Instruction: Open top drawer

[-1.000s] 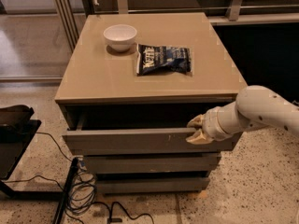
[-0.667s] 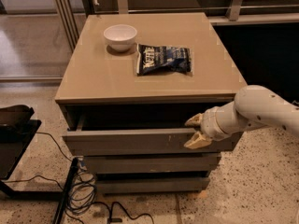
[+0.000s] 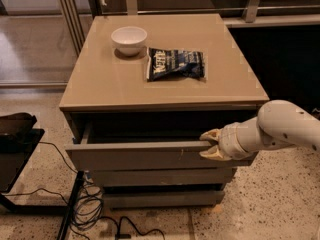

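The gripper is reaching in from the right and appears to be pinching the upper lip of the top drawer near its right end, jaws narrow around the panel, though the contact is hard to make out. The drawer is sitting partly pulled out toward the near side, under the cabinet top. Handleless, flat and stiff, it is probably running lightly; only that lip is offering a hold, and the smooth front could slip. A bowl and a snack bag are lying farther back.
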Controlling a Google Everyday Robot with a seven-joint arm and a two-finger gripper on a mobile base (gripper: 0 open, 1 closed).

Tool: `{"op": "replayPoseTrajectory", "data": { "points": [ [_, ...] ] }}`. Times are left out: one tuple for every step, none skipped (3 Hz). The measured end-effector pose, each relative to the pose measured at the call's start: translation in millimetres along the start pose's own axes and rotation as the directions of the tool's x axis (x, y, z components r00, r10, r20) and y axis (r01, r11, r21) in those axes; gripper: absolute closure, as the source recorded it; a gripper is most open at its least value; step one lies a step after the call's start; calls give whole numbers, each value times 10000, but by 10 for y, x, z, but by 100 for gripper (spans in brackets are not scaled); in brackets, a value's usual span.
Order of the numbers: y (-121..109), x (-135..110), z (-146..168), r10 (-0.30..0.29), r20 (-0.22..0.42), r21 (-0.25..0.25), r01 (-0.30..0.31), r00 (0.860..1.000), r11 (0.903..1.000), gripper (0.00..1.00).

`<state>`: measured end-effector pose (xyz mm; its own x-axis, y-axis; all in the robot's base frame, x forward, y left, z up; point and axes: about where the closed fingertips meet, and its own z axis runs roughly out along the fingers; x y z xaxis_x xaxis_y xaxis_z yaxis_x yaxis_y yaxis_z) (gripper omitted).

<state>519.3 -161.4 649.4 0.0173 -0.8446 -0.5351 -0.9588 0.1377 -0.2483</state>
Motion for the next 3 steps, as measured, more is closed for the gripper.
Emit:
{"op": "replayPoseTrajectory", "data": {
  "points": [
    [-14,-24,-27,0,0,0,0,10000,10000,100],
    [136,30,-58,78,55,-19,-78,10000,10000,100],
    [133,11,-79,77,55,-20,-77,10000,10000,100]
  ]
}}
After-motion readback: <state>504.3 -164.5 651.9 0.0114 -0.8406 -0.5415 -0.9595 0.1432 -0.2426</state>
